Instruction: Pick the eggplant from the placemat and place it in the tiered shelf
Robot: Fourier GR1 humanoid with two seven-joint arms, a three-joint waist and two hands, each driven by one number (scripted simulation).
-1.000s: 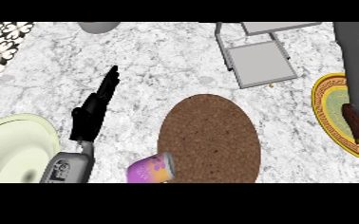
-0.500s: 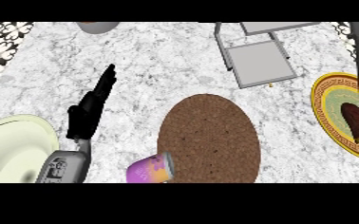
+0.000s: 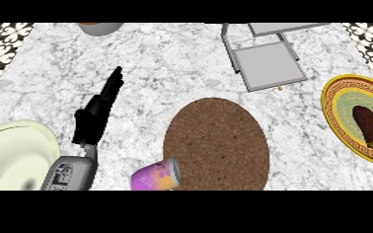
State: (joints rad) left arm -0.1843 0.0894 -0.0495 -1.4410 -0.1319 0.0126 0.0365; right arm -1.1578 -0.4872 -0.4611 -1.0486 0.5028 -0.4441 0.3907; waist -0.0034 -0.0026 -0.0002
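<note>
The round brown placemat (image 3: 216, 143) lies bare at the centre front. A dark maroon elongated shape, apparently the eggplant (image 3: 363, 123), rests on the yellow patterned plate (image 3: 336, 111) at the right edge and is partly cut off by the frame. The grey tiered shelf (image 3: 268, 65) stands at the back right with nothing on its lower tray. My left hand (image 3: 98, 111) is open at the left, fingers straight and pointing away, holding nothing. My right hand does not show.
A purple can (image 3: 155, 176) lies on its side at the placemat's front left. A pale green plate (image 3: 22, 150) sits at the left front beside my left forearm. A grey bowl (image 3: 99, 27) is at the back left.
The grey arm at the right edge has moved out of view. The left hand and everything else stay where they were.
</note>
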